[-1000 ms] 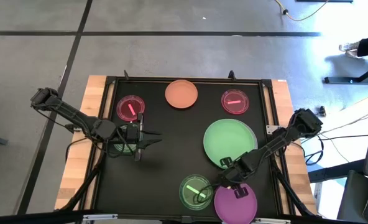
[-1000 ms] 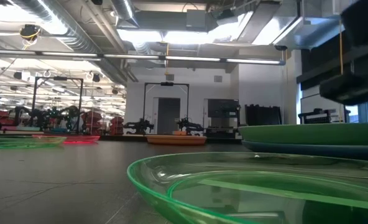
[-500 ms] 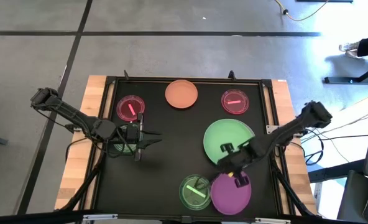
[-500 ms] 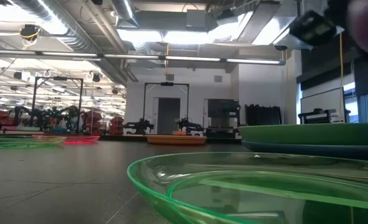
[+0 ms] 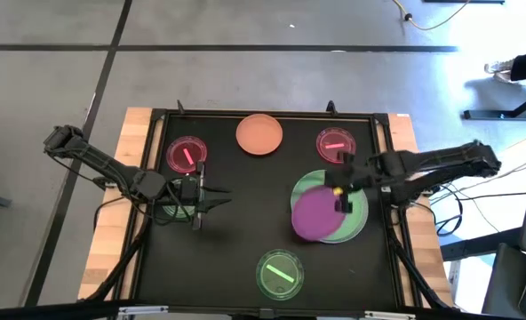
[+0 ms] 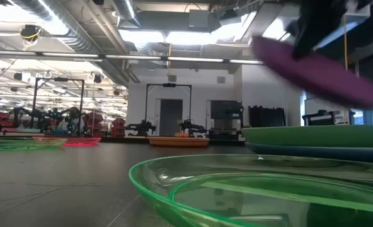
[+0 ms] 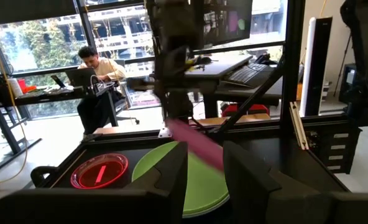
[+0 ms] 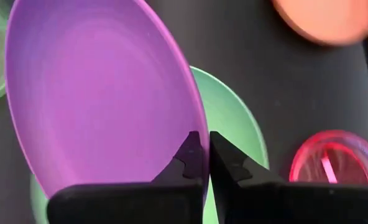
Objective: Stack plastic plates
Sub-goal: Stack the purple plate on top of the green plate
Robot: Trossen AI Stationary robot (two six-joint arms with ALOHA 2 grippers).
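The black table top, framed in pale wood, fills the middle of the high view. On its right half lies the large round green plastic plate, and the low view shows it resting on a blue plate of like size. Above it, tilted and clear of the green surface, hangs the medium purple plastic plate, overlapping the green one's lower left part in the high view and slanting across the upper right of the low view. The right gripper reaches in from the frame's right edge, its fingers pinched together on the purple plate's rim.

A medium orange plastic plate lies at the upper centre of the table. Smaller dishes sit apart from one another: a translucent pink striped dish at the upper left, a second pink striped dish at the upper right just beside the green plate, and a translucent green striped dish at the lower centre, looming large in the low view.

The left gripper waits at the table's left side, its fingers spread apart and holding nothing.
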